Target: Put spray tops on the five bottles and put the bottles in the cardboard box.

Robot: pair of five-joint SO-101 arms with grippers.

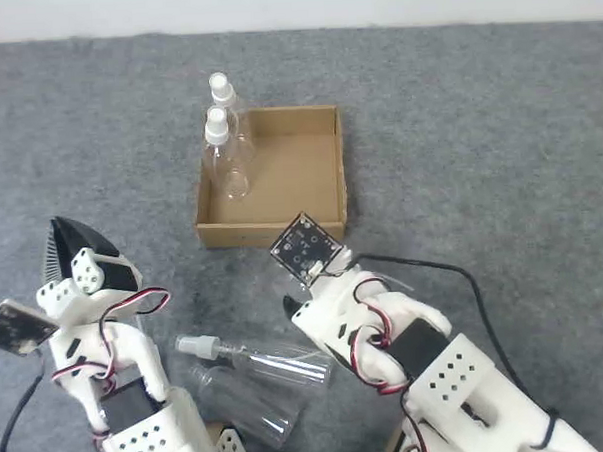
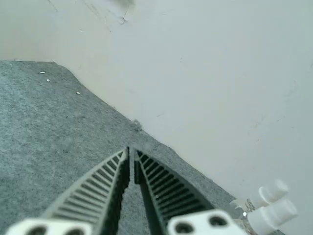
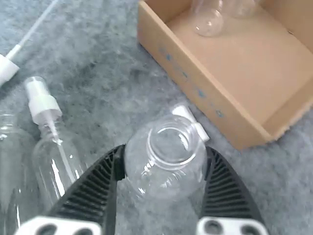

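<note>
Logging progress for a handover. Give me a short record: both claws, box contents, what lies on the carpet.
right claw: shut on open bottle, no spray top
left claw: shut, empty
cardboard box: two capped bottles inside
carpet: topped bottle lying flat, second bottle beside it

1. Worktop (image 1: 497, 127): grey carpet-like cloth, rough, fuzzy and matt.
2. Box (image 1: 342, 174): brown cardboard, matt, with plain flat faces.
3. Bottle (image 3: 166, 161), lower centre of the right wrist view: clear plastic, smooth and glossy, with bright glints on its shoulder.
4. Lying bottles (image 1: 288, 365), lower centre of the high view: the same clear, shiny plastic.
5. Spray tops (image 1: 217, 125): white plastic, smooth, with a faint sheen.
6. Left claw (image 2: 131, 164) and right claw (image 3: 165, 152): black matt plastic with ribbed faces.
7. Arm shells (image 1: 468, 379): white plastic, smooth.
8. Wall (image 2: 220, 73): pale, matt, smooth apart from a few small marks.
</note>
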